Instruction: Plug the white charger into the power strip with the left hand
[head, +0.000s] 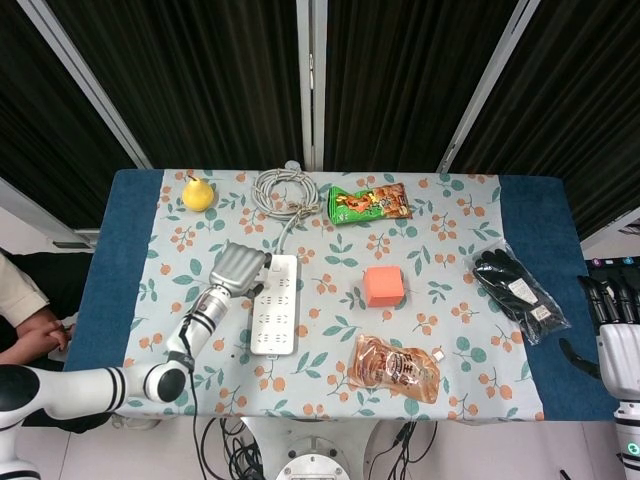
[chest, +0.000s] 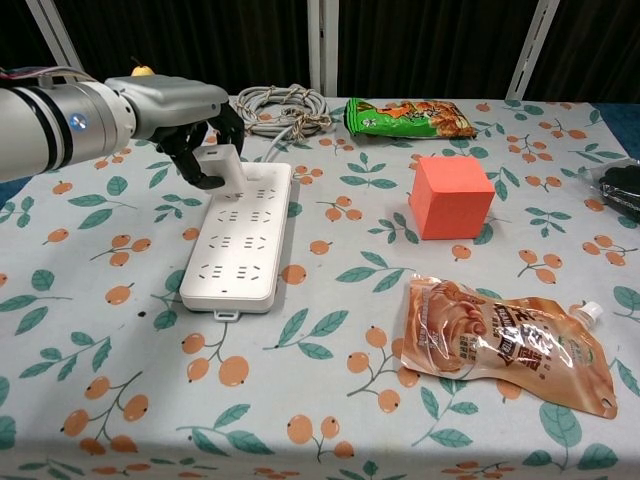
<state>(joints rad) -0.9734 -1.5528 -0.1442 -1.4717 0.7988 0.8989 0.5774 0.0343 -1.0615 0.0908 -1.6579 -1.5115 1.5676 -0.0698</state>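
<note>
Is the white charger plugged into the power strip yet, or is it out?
Cannot tell. The left hand holds the white charger at the power strip's far end; its prongs are hidden.

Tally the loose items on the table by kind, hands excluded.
Electrical: 2 – white charger, power strip with its coiled cable
Food pouches: 2 – green snack bag, brown spout pouch
Fruit: 1 – yellow pear
Blocks: 1 – orange cube
Gloves: 1 – bagged black gloves
Total: 7
</note>
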